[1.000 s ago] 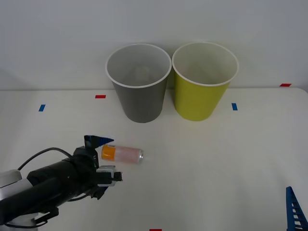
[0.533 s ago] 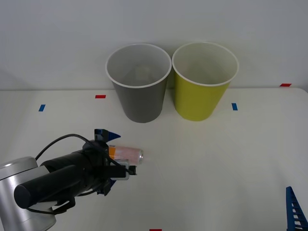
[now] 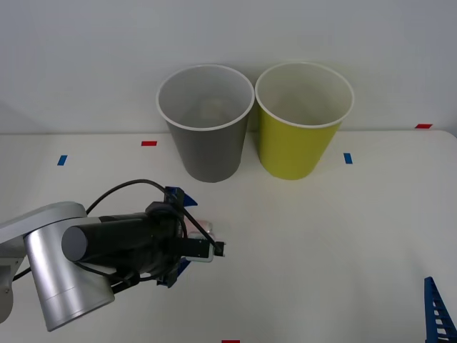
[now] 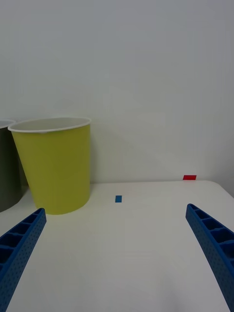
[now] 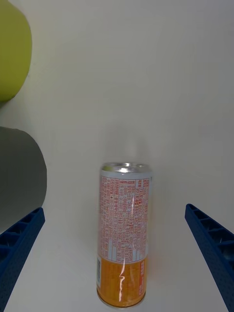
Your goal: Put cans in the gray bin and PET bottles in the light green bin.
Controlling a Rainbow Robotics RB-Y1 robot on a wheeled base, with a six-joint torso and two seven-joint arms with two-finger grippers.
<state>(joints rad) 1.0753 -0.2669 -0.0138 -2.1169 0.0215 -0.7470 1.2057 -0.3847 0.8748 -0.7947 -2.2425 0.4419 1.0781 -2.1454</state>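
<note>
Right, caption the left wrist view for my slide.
Open left gripper hovers over the can lying on the white table, fingers either side, not touching.

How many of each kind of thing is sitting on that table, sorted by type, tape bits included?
Cans: 1, the can
Bins: 2, the gray bin and the light green bin
Blue tape marks: 2
Red tape marks: 3
Total: 8

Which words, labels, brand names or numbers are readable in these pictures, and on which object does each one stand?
Can: dense red print covers its pale body between the open fingers of the left gripper, too small to read; no brand name legible.
Gray bin: no text.
Light green bin: no text.
Table: small red and blue tape marks, no writing.
</note>
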